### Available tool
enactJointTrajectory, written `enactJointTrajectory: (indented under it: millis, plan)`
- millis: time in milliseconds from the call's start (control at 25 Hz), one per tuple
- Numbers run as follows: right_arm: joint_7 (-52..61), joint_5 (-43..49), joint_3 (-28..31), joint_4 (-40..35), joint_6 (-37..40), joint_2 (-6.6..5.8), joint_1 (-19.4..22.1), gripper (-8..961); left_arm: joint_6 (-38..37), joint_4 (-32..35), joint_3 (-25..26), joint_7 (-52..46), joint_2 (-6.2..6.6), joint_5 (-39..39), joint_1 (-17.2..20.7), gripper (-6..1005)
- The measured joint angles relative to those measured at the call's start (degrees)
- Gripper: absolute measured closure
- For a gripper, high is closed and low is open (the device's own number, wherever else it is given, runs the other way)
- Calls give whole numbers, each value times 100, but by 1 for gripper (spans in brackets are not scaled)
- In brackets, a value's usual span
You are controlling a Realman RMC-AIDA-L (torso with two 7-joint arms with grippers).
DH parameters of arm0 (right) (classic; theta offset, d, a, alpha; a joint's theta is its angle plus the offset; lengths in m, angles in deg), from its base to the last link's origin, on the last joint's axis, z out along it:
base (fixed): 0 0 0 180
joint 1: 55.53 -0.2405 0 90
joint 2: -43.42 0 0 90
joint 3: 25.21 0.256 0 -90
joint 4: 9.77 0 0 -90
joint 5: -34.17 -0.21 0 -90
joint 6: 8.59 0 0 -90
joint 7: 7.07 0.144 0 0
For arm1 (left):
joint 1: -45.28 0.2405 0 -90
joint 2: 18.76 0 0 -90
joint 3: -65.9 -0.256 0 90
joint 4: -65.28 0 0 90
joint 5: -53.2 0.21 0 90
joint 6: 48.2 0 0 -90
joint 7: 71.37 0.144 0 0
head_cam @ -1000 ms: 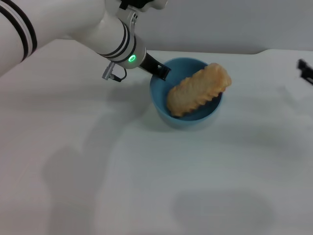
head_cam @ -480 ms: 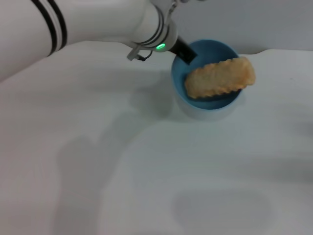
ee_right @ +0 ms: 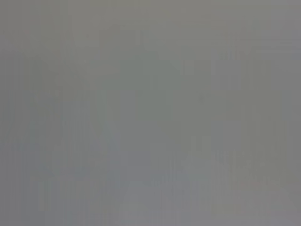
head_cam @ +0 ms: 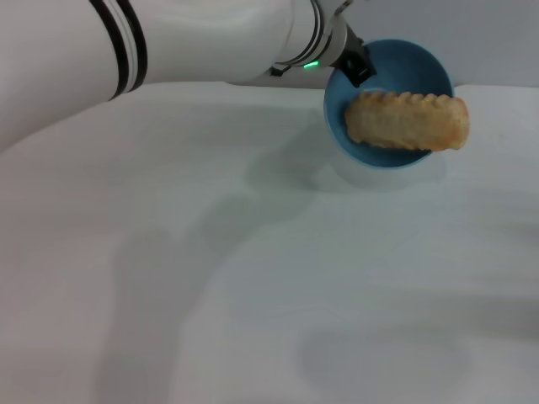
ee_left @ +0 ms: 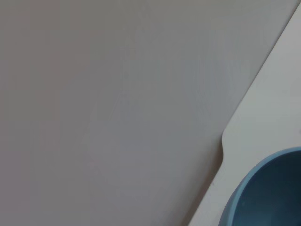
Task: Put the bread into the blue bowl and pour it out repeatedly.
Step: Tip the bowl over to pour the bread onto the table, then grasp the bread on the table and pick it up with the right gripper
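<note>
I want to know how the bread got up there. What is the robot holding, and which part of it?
The left gripper holds the round light-blue plastic bowl by its rim, on the robot's right side. The long ridged golden-tan bread just lies in it.

White table (head_cam: 278,286) lies open in front (only the left arm (head_cam: 168,42) spans the back).

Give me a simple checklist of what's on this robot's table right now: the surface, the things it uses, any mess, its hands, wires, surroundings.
Surface: plain white table, bare where visible.
Job's things: round light-blue plastic bowl, lifted and tilted; long ridged golden-tan toy bread lying across its opening, one end past the rim.
Clutter: nothing seen.
Grippers: left gripper shut on the bowl's rim; right gripper not in view.
Cables: nothing seen.
Surroundings: grey wall behind the table.
</note>
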Motion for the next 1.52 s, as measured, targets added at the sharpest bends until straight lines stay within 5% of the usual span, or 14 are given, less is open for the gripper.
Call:
enactJointTrajectory:
  millis: [880,1320,1520]
  plan:
    - [-46,-32,54,55,-63,-26,-161,238,1364,183,-515,-2,-14,673,253,1001]
    - [-229,18,16,518,-386,-6,-456,238,1037,160,-90,-355,-3,298,385,1001]
    - [1588,369,-252,513,-506,-49,-655,237,814,140,517,-365,14,-90,504,1000]
